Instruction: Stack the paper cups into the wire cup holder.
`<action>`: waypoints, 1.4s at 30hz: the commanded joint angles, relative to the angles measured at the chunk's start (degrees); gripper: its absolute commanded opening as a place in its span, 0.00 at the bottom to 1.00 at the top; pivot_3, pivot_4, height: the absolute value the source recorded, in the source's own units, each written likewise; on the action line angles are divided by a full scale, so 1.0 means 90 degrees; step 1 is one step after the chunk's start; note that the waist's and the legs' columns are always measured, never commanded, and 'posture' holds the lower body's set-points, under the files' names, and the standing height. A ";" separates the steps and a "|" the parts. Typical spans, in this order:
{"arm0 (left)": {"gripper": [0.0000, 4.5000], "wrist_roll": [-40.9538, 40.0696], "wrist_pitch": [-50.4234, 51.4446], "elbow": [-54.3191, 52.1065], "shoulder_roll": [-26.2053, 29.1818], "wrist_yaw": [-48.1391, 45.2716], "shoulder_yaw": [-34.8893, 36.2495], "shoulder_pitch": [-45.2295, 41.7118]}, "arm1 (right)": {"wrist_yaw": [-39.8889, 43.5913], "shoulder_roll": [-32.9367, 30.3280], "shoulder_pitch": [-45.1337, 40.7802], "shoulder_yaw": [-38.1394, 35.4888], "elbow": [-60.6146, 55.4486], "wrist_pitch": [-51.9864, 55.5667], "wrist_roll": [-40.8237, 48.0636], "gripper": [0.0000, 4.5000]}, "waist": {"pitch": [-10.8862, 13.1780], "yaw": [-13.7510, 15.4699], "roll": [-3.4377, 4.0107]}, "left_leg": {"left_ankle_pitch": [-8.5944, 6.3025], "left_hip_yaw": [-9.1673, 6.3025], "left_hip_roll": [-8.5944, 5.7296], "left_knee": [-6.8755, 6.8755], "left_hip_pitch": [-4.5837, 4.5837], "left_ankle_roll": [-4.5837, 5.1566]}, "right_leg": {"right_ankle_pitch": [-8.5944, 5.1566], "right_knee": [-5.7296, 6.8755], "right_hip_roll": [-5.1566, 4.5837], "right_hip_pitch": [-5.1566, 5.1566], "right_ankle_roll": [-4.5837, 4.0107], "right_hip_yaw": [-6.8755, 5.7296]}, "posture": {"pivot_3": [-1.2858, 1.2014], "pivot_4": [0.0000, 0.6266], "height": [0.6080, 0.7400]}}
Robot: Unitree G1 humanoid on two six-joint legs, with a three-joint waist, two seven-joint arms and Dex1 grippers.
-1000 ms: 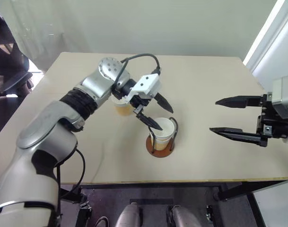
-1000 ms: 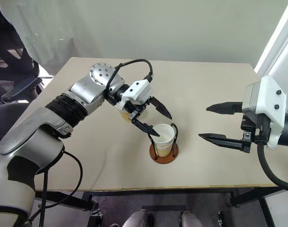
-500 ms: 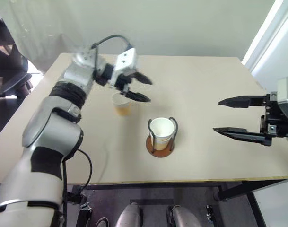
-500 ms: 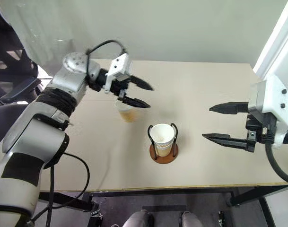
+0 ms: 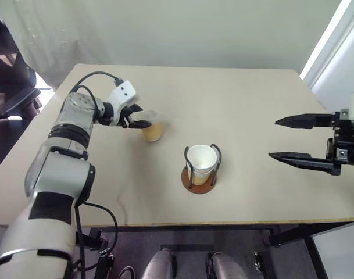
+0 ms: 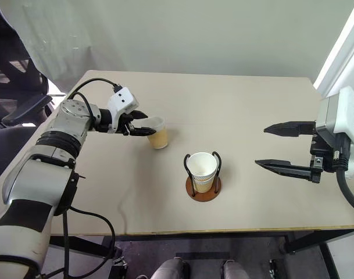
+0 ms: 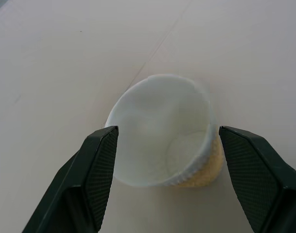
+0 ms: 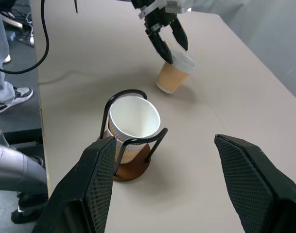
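Around loose cup (image 7: 165, 133), jaws gape.

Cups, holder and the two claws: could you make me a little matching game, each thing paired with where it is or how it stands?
Things:
1. loose cup
2. cup in holder
3. wire cup holder
4. right gripper

States:
A. open, holding nothing, off to one side
B. round brown base on the table
C. between the open fingers of the left gripper
D. upright inside the wire loops

Pairs: 1-C, 2-D, 3-B, 4-A
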 commanded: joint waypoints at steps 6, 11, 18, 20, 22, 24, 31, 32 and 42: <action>0.78 0.0270 0.0161 -0.0135 -0.0142 -0.0599 0.0847 -0.0018 | 0.0031 -0.0188 -0.0176 -0.0001 0.0060 -0.0085 -0.0029 0.73 | -0.0001 -0.0020 -0.0001 | -0.0010 0.0009 -0.0008 0.0007 0.0001 0.0020 | -0.0006 0.0002 -0.0006 -0.0001 0.0009 0.0005 | 0.52 0.24 1.00; 0.78 0.0714 0.0052 -0.0157 -0.0197 -0.0694 0.0787 0.0163 | 0.0009 -0.0224 -0.0194 0.0022 0.0061 -0.0088 -0.0054 0.73 | -0.0001 -0.0031 0.0001 | -0.0013 0.0010 -0.0004 0.0008 0.0011 0.0025 | -0.0004 0.0007 -0.0010 0.0005 0.0008 0.0009 | 0.52 0.24 1.00; 0.78 0.1131 -0.0227 -0.0140 -0.0457 -0.0287 0.0852 0.0449 | -0.0094 -0.0208 -0.0289 0.0134 0.0004 -0.0056 0.0016 0.73 | -0.0003 -0.0027 0.0000 | -0.0016 0.0024 -0.0012 0.0009 0.0016 0.0030 | 0.0001 0.0017 -0.0002 -0.0001 0.0009 0.0001 | 0.52 0.24 1.00; 0.71 0.1188 -0.0301 -0.0135 -0.0537 -0.0160 0.0892 0.0511 | -0.0121 -0.0196 -0.0301 0.0153 -0.0012 -0.0044 0.0037 0.73 | -0.0002 -0.0026 0.0000 | -0.0017 0.0015 -0.0006 0.0011 0.0014 0.0032 | 0.0004 0.0020 -0.0017 0.0002 0.0012 0.0008 | 0.52 0.24 1.00; 0.60 0.1162 -0.0345 -0.0133 -0.0601 -0.0101 0.0978 0.0539 | -0.0136 -0.0184 -0.0287 0.0144 -0.0015 -0.0024 0.0051 0.73 | -0.0002 -0.0027 0.0002 | -0.0017 0.0022 -0.0009 0.0007 0.0018 0.0033 | 0.0006 0.0022 -0.0017 0.0002 0.0011 0.0006 | 0.52 0.24 1.00; 0.43 0.1146 -0.0392 -0.0137 -0.0638 -0.0081 0.1061 0.0542 | -0.0139 -0.0152 -0.0225 0.0096 -0.0006 0.0019 0.0070 0.73 | -0.0003 -0.0033 -0.0001 | -0.0016 0.0029 -0.0014 0.0010 0.0018 0.0033 | 0.0009 0.0021 -0.0003 0.0002 0.0011 0.0004 | 0.52 0.24 1.00; 0.01 0.1143 -0.0572 -0.0189 -0.0526 -0.0528 0.1207 0.0280 | -0.0255 0.0390 0.0556 -0.0343 0.0048 0.0176 0.0066 0.73 | -0.0004 -0.0022 -0.0002 | -0.0011 0.0021 -0.0009 0.0012 0.0021 0.0038 | 0.0014 0.0019 -0.0011 0.0008 0.0013 0.0009 | 0.52 0.24 1.00; 0.01 0.1131 -0.0598 -0.0203 -0.0502 -0.0680 0.1230 0.0209 | -0.0292 0.0487 0.0701 -0.0422 0.0056 0.0175 0.0025 0.73 | -0.0004 -0.0019 -0.0004 | -0.0011 0.0022 -0.0010 0.0014 0.0019 0.0039 | 0.0015 0.0018 -0.0011 0.0008 0.0014 0.0011 | 0.52 0.24 1.00; 0.01 0.0319 -0.0290 -0.0534 -0.0691 -0.3219 0.1588 -0.1163 | -0.0634 0.1241 0.2310 -0.1870 -0.0530 0.0482 0.0014 0.73 | -0.0002 0.0011 -0.0007 | -0.0019 -0.0001 -0.0028 0.0007 -0.0012 0.0061 | 0.0002 -0.0003 -0.0024 0.0001 -0.0015 0.0005 | 0.52 0.24 1.00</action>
